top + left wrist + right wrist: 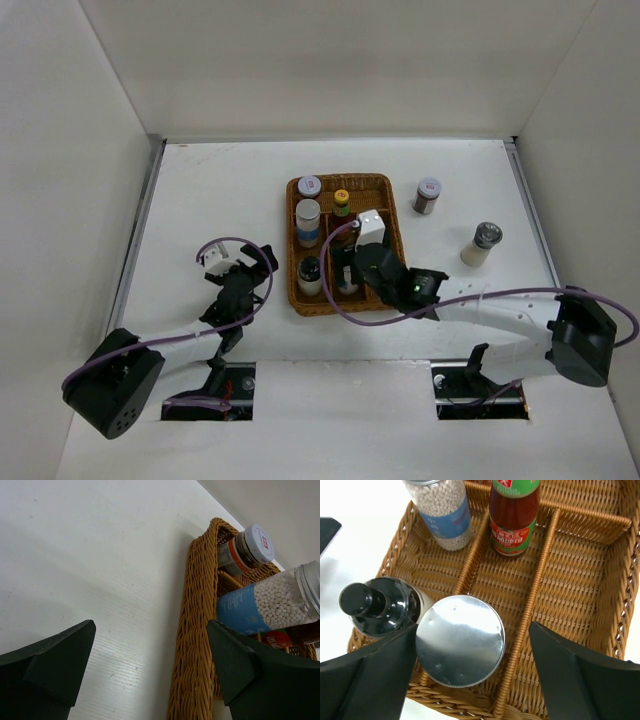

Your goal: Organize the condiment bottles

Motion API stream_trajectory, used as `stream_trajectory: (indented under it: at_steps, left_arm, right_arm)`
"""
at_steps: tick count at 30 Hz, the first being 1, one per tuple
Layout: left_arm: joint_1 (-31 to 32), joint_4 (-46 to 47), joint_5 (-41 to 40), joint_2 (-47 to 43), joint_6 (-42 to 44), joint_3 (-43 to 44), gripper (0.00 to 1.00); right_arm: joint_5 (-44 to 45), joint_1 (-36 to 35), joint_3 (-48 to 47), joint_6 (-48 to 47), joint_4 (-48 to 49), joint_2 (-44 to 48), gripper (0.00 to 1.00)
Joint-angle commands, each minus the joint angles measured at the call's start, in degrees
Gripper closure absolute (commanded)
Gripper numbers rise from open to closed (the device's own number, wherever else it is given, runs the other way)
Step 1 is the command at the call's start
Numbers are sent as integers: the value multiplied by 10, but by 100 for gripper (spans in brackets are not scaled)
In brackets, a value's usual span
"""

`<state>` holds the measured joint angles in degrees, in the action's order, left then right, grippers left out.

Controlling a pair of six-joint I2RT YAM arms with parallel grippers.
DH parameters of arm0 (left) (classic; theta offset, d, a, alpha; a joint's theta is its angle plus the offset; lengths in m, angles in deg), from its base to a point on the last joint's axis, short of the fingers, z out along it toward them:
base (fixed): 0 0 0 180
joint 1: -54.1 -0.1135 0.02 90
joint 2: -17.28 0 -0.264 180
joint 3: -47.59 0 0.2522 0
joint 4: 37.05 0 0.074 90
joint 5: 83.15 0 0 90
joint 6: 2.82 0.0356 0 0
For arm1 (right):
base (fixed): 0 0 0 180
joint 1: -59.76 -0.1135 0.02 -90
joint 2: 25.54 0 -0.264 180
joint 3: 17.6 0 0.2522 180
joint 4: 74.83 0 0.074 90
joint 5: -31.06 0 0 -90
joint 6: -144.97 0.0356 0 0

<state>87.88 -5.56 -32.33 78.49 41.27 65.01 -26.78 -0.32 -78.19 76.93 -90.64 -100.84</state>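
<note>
top view, centre: wicker tray (366,179) holds 5 condiment bottles: white-lidded jar (309,186), blue-labelled shaker (308,222), dark bottle (310,275), red sauce bottle (342,206), silver-lidded jar (460,640) | right of tray on table (220,190): 2, short jar (427,195), grinder (481,243) | right gripper (472,630): spread, straddling silver-lidded jar | left gripper (151,625): spread, just left of tray

Nothing legible. Print on sauce bottle (512,517) red label, shaker (443,515) blue label, jar (252,545) lid: too small.

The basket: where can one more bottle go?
The right lane, between its divider and the basket's right wall, is bare. The middle lane is free between sauce bottle and silver-lidded jar. The left lane is crowded by the shaker and dark bottle.
</note>
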Motion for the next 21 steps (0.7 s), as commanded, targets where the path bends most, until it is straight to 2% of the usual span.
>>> stream_trajectory:
  at_steps: [1,4,8,11,15,21]
  left_arm:
    - [-3,31,4,-3,-8,19,4]
    - [-3,31,4,0,-8,20,4]
    - [-3,31,4,-12,-8,17,4]
    - [-2,31,4,-1,-8,19,4]
    - [-1,31,4,-11,-8,17,4]
    - [0,32,4,-9,-8,18,4]
  right_arm:
    - [5,12,-29,-16,42,44,1]
    - [-10,65,-33,-24,50,95,0]
    - [-61,197,-17,-19,105,115,0]
    - [-55,299,-38,-7,103,56,0]
    - [-61,395,-98,-12,93,-52,0]
    - [-105,461,-204,-15,55,-203,0]
